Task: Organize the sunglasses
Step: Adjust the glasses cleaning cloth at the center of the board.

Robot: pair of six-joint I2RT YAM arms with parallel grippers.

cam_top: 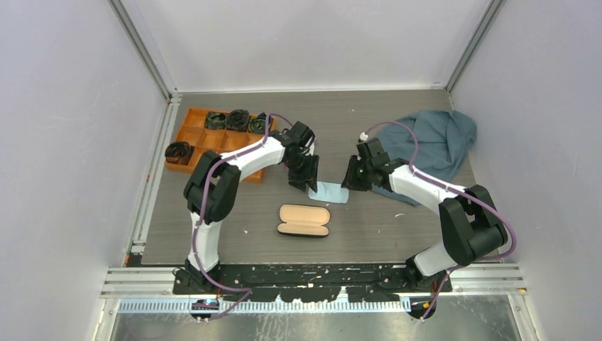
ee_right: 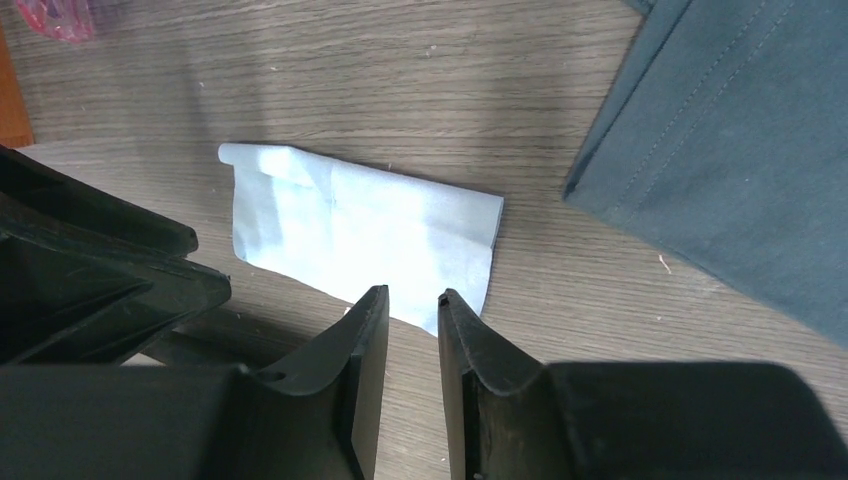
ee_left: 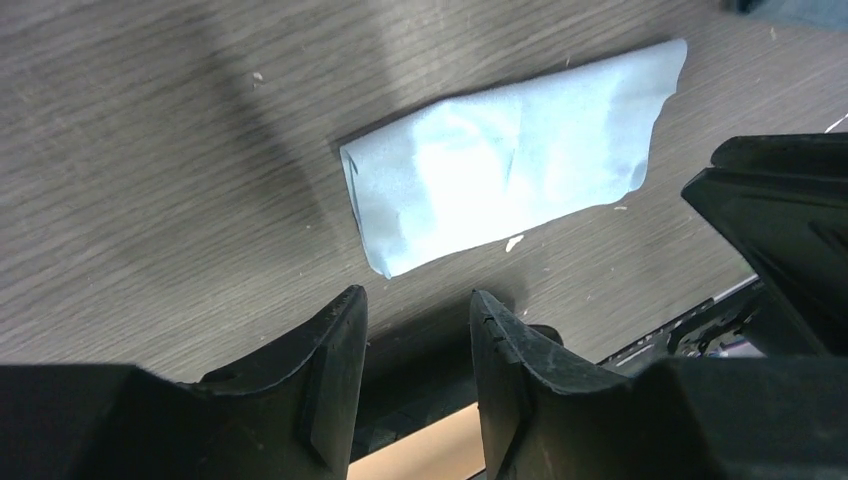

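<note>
A light-blue cloth lies flat on the table between my two grippers. My left gripper hovers at the cloth's left end, open, with nothing between its fingers. My right gripper sits at the cloth's right end, its jaws a narrow gap apart and empty, with the cloth's corner showing beyond the tips. The black case lies open in front, tan lining up. A scrap of pink frame, probably the sunglasses, peeks in at the top left corner of the right wrist view.
An orange compartment tray with dark items stands at the back left, beside the left arm. A large blue-grey cloth lies at the back right. White walls close in on both sides and at the back.
</note>
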